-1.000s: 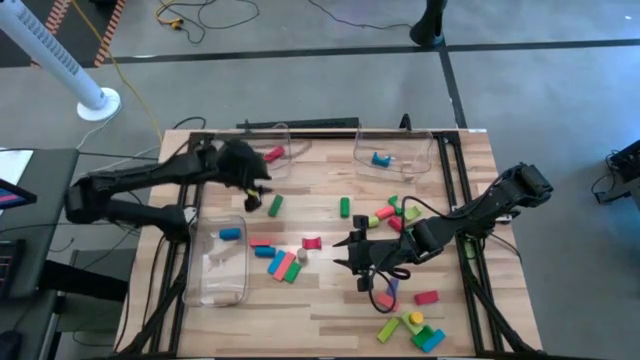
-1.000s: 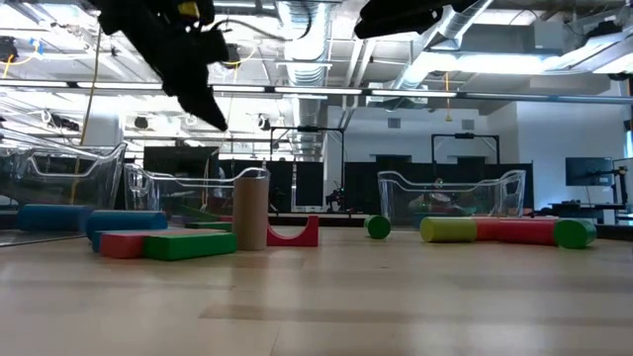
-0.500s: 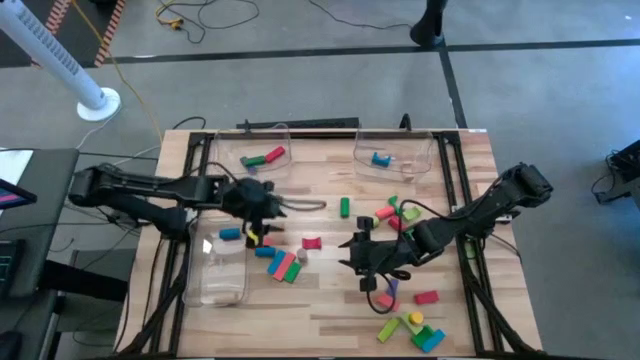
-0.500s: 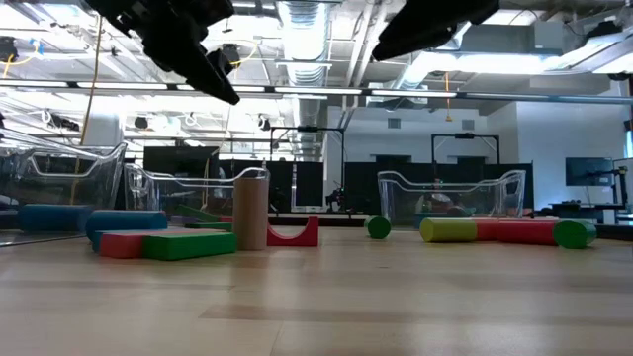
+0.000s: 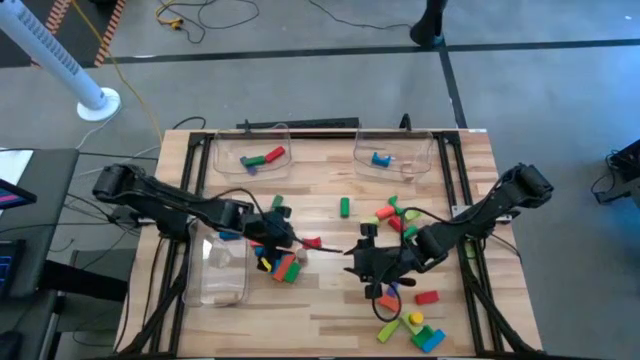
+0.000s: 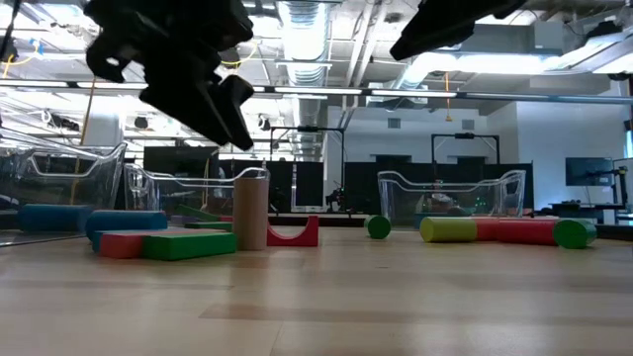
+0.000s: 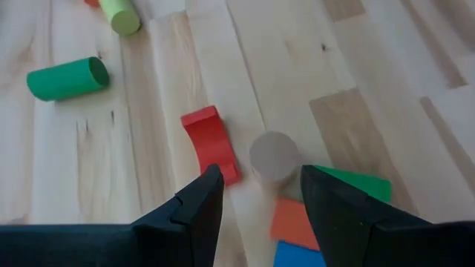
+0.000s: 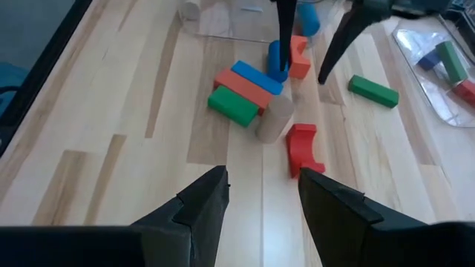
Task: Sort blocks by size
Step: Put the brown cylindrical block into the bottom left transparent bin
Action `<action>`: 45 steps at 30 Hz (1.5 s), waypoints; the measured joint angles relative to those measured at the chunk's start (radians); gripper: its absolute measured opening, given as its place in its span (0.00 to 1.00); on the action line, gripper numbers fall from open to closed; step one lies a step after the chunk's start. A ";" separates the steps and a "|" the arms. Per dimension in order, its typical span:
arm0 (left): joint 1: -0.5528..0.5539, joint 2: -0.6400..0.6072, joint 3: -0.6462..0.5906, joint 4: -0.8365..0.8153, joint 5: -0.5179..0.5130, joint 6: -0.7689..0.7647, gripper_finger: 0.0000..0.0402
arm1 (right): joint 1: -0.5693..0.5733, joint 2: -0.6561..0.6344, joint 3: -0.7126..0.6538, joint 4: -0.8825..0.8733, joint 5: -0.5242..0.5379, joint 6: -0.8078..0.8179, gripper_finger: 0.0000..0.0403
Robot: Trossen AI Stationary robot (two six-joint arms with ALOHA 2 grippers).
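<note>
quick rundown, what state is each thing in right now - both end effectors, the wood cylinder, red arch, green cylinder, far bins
left end effector: open, empty, above the wood cylinder
right end effector: open, empty, off the table
wood cylinder: standing upright, untouched
red arch: lying on the table beside the wood cylinder
green cylinder: lying on its side, apart
far left bin: holds a red and a green block
far right bin: holds a blue block

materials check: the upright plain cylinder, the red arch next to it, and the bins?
Plain cylinder: looks like unpainted wood, matte pale tan, no gloss.
Red arch: probably painted wood, an even matte red coat hiding any grain.
Bins: clear plastic, likely rigid; the blocks inside and the tabletop show through, with glare on the rims.
</note>
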 joint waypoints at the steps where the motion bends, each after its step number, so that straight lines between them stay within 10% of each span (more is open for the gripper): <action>1: -0.004 0.012 0.000 0.009 -0.007 0.000 0.44 | 0.004 0.000 0.000 0.000 0.000 0.001 0.50; 33: -0.012 0.115 0.000 0.175 0.019 0.003 0.44 | 0.018 0.000 -0.001 -0.034 0.000 0.050 0.50; 45: -0.022 0.116 0.000 0.141 0.030 -0.029 0.64 | 0.017 0.065 -0.001 -0.033 0.000 0.049 0.50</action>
